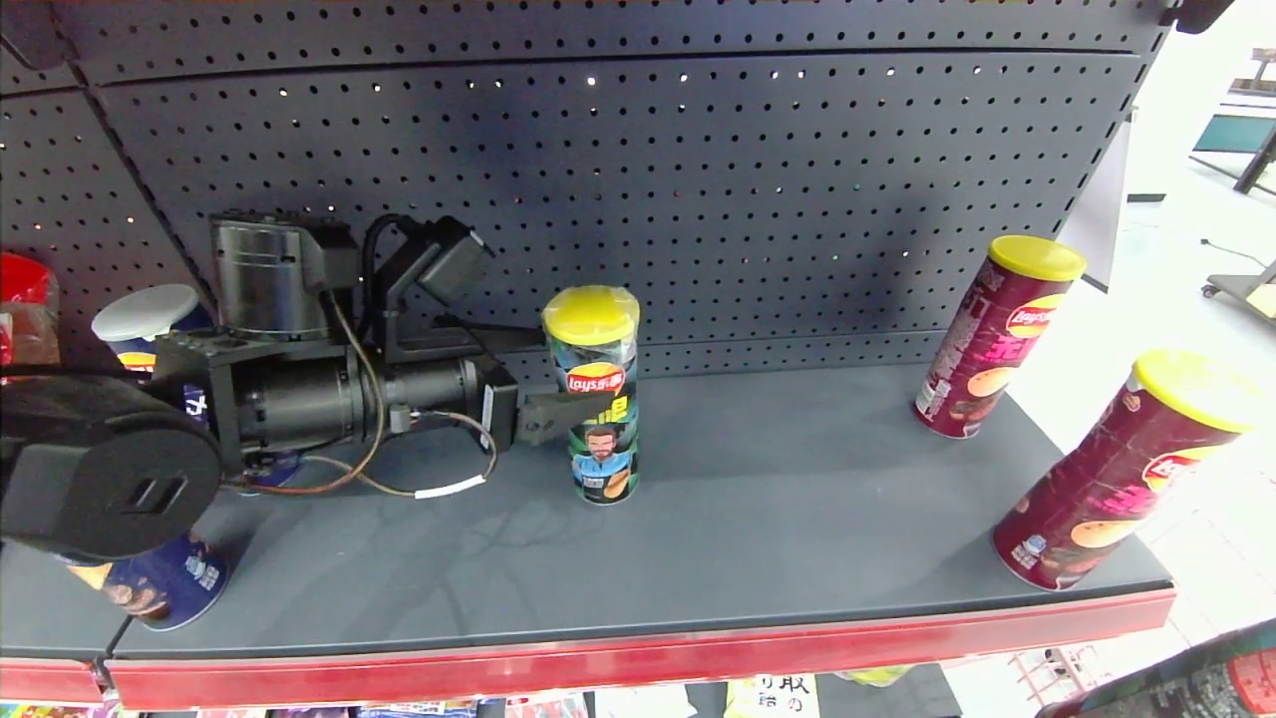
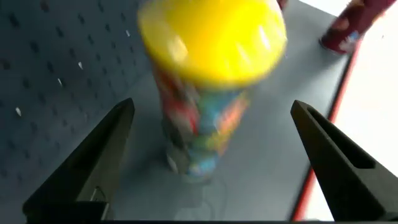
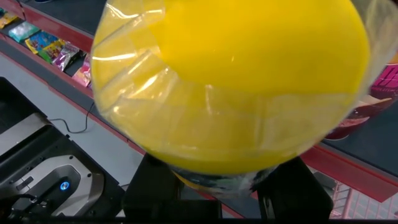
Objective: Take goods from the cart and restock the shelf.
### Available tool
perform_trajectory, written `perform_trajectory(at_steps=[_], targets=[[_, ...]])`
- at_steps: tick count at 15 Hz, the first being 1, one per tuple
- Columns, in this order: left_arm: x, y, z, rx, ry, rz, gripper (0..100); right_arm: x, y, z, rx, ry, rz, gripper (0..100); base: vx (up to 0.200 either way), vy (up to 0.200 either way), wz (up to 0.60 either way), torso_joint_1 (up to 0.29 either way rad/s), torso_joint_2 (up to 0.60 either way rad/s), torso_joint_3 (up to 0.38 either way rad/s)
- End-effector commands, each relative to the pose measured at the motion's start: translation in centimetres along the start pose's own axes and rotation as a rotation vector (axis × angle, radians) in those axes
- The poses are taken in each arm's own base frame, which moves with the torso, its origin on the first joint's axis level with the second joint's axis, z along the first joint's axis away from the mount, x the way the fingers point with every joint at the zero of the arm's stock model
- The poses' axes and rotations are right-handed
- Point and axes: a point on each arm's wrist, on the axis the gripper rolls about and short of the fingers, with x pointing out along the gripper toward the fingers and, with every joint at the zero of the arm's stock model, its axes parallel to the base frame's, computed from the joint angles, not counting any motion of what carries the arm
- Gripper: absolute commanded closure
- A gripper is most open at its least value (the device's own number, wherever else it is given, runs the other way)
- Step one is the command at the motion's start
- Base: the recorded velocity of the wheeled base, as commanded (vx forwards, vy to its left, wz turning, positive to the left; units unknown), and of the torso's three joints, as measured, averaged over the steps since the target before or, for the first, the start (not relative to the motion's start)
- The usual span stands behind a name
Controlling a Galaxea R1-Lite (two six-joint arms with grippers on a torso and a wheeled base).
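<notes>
Head view: green can (image 1: 601, 399) stands upright at frame centre on the shelf (image 1: 797, 519), with the left gripper (image 1: 570, 407) at its side. Maroon cans (image 1: 997, 339) stand at the right.

Left wrist view: jaws apart, with a gap on each side of the green can. It looks about to be gripped.

Right wrist view: right gripper (image 3: 227, 202) appears clamped on a film-wrapped can (image 3: 230, 81), held off the shelf, low in the frame.

Judgement: at least one more can to shelve.
</notes>
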Motion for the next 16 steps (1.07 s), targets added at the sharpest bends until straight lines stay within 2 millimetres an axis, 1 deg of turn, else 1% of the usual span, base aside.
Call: perform_trajectory(at_steps=[1,4,5,8,12,13,16], targets=[[1.4,0.2,-0.2,-0.003,0.011,-0.018,0,0.0,0.0,0.0,0.000,-0.002,-0.001,100,0.000,0.000,0.00,0.000,0.00,0.000],[2.2,0.2,-0.8,-0.012,0.032,-0.031,0,0.0,0.0,0.0,0.000,-0.001,-0.002,100,0.000,0.000,0.00,0.000,0.00,0.000],[2.9,0.3,-1.0,-0.013,0.036,-0.036,0,0.0,0.0,0.0,0.001,-0.001,-0.004,100,0.000,0.000,0.00,0.000,0.00,0.000],[4.1,0.8,-0.5,-0.005,0.022,-0.040,0,0.0,0.0,-0.1,0.002,0.005,-0.002,100,0.000,0.000,0.00,0.000,0.00,0.000],[5.0,0.4,-1.0,-0.007,0.036,-0.061,0,0.1,0.0,-0.1,0.003,0.006,-0.003,100,0.000,0.000,0.00,0.000,0.00,0.000],[5.1,0.4,-1.0,-0.008,0.038,-0.062,100,0.1,0.0,-0.1,0.003,0.006,-0.003,100,0.000,0.000,0.00,0.000,0.00,0.000],[5.5,0.1,-1.4,-0.014,0.053,-0.076,100,0.1,0.0,-0.1,0.020,0.006,-0.003,100,0.000,0.000,0.00,0.000,0.00,0.000]])
